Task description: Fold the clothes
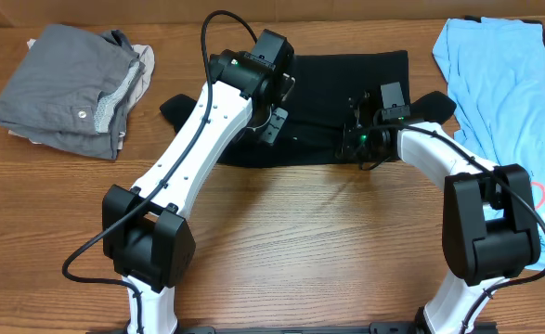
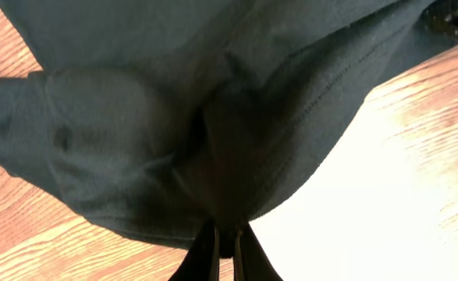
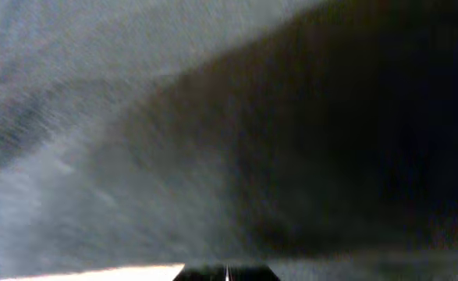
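Gray folded pile [image 1: 72, 88] far left. Left gripper [image 2: 226, 234] pinched tight on black T-shirt [image 1: 346, 74], mid-table, fabric bunched. Right gripper [image 3: 227, 272] closed too, prob. on shirt's near hem; view blurred. Blue T-shirt [image 1: 499, 83] far right. Step: grasp for 1st fold. Next: lift both evenly, carry hem over.

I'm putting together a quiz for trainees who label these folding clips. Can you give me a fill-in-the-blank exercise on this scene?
1. The black T-shirt lies ___ the gray clothes pile and the light blue T-shirt.
2. The light blue T-shirt is on the robot's ___ side.
3. The left gripper and right gripper are both shut on the ___ T-shirt.
4. The table is made of ___.
Missing words: between; right; black; wood.
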### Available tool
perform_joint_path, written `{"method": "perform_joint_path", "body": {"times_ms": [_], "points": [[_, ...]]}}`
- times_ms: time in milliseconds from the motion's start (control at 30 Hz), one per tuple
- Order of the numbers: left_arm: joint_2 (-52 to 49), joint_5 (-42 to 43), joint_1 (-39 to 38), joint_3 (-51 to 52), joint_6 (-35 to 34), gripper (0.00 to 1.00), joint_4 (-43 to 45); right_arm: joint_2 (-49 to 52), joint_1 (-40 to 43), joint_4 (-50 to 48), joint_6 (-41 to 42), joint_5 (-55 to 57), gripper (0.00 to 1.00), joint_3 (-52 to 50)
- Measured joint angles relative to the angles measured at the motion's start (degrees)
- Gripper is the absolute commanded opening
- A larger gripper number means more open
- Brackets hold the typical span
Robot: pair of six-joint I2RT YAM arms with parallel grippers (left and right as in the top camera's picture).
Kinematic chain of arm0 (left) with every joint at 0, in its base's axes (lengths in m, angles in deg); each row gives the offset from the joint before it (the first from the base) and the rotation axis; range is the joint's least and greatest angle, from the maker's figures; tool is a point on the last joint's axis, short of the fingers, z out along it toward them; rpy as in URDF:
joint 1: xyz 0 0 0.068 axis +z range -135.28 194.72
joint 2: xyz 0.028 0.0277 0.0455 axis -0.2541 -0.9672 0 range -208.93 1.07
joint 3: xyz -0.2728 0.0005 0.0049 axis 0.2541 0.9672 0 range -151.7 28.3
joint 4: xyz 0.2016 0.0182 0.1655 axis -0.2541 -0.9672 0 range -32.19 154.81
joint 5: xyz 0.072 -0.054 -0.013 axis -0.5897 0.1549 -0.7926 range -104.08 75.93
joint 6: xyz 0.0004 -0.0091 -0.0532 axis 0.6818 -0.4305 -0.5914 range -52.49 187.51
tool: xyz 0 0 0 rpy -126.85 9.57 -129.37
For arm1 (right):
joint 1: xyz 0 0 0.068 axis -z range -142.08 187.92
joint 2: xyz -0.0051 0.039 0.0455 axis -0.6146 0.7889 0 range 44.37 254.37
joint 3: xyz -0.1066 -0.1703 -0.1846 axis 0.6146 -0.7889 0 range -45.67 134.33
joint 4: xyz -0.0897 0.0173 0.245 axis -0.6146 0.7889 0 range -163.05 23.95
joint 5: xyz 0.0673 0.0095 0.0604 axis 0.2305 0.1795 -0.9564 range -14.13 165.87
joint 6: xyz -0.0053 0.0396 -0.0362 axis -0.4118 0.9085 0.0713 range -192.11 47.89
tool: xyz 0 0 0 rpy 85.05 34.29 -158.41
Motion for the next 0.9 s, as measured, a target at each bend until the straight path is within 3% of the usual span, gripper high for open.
{"method": "perform_joint_path", "body": {"times_ms": [433, 900], "points": [[0.00, -0.17, -2.14, -0.48, -1.07, 0.04, -7.39, -13.35, 0.57, 10.45, 0.31, -0.07, 0.04, 0.31], [0.00, -0.13, -7.82, -0.59, -12.98, 0.04, -21.11, -15.32, 1.38, 20.09, 0.37, 0.26, 0.04, 0.33]]}}
